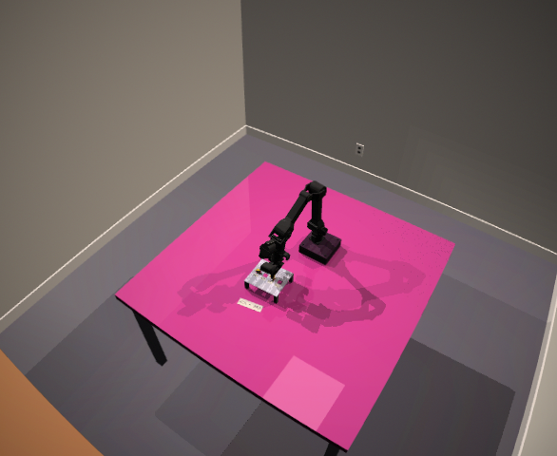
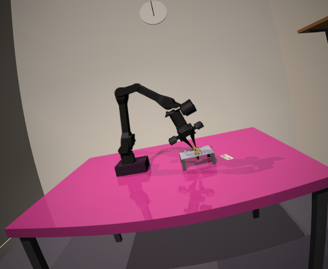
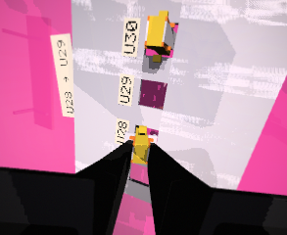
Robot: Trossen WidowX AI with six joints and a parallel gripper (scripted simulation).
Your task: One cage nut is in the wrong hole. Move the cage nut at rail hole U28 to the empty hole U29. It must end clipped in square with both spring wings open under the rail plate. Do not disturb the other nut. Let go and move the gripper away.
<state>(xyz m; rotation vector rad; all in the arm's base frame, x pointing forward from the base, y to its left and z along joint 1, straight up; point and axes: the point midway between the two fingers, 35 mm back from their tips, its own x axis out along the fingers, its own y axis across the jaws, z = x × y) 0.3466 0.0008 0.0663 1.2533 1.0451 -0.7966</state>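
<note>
The rail plate (image 1: 255, 283) (image 2: 184, 155) (image 3: 197, 88) stands on short legs. My gripper (image 3: 141, 144) (image 2: 194, 148) is shut on the yellow cage nut (image 3: 141, 152) at the U28 label. The nut looks tilted, and a bit of the U28 hole (image 3: 154, 132) shows beside its far end. Whether its wings are clear of the plate is hidden. The U29 hole (image 3: 153, 94) is empty, just beyond the held nut in the wrist view. The other yellow nut (image 3: 159, 31) (image 1: 258, 271) sits at U30, with its body standing above the plate.
A cream card (image 1: 250, 305) (image 2: 226, 157) (image 3: 64, 73) reading U28 → U29 lies on the pink table (image 1: 210, 236) (image 2: 85, 196) beside the plate. The arm's dark base (image 1: 319, 248) (image 2: 132, 166) stands on the table behind the plate. Beyond U29, the U30 nut projects upward.
</note>
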